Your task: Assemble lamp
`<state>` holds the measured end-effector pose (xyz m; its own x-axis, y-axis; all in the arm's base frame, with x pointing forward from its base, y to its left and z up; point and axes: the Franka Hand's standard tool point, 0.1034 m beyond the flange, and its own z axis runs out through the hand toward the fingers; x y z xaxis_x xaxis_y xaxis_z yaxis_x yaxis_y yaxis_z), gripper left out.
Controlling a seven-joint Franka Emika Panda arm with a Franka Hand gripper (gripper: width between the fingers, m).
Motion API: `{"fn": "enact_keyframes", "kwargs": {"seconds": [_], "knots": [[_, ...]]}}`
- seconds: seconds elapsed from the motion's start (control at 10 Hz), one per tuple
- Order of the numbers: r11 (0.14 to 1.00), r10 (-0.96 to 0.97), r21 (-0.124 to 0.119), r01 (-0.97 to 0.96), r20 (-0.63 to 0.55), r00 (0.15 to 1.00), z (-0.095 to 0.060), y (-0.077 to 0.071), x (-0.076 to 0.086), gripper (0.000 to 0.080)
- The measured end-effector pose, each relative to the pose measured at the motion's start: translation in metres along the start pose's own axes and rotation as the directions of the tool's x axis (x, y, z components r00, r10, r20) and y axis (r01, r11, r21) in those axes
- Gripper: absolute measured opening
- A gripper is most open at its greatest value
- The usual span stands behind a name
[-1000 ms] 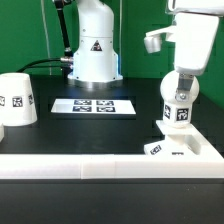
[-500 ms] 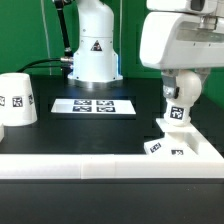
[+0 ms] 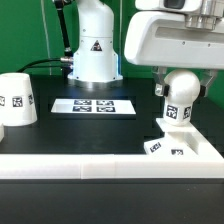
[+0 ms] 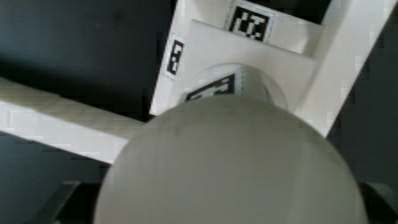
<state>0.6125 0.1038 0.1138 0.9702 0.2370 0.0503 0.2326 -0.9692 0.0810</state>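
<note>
Bulb (image 3: 183,92) on base (image 3: 200,146) against white rail (image 3: 80,166); shade (image 3: 15,100) well apart.

On the desk (image 3: 60,125), the shade (image 3: 15,98) stands to the exterior view's left of the marker board (image 3: 93,105). The base (image 3: 190,148) lies to the board's right, with the bulb (image 3: 181,92) upright over it.

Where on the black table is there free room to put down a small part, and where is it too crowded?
Free: the dark strip between the shade and the marker board, and the strip between that board and the front white rail. Crowded: around the bulb and the base.
</note>
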Motion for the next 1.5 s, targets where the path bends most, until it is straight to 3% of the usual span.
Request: {"fn": "enact_keyframes", "kwargs": {"seconds": [0.3, 0.4, 0.7, 0.9, 1.1, 1.3, 1.4, 1.5], "knots": [[0.987, 0.158, -0.001, -0.158, 0.001, 0.987, 0.0, 0.002, 0.0, 0.0578], [0.947, 0.321, 0.003, -0.321, 0.006, 0.947, 0.0, 0.005, -0.002, 0.0578], [0.827, 0.561, -0.007, -0.561, 0.03, 0.827, 0.001, 0.005, -0.006, 0.0578], [0.682, 0.73, -0.014, -0.731, 0.071, 0.68, 0.001, 0.003, -0.01, 0.0578], [0.626, 0.779, -0.017, -0.78, 0.073, 0.623, 0.002, 0.003, -0.01, 0.0579], [0.488, 0.871, -0.022, -0.873, 0.081, 0.485, 0.002, 0.002, -0.011, 0.0579], [0.402, 0.913, -0.025, -0.915, 0.09, 0.399, 0.002, 0.001, -0.011, 0.0579], [0.25, 0.964, -0.033, -0.968, 0.108, 0.245, 0.002, 0.001, -0.013, 0.0579]]}}
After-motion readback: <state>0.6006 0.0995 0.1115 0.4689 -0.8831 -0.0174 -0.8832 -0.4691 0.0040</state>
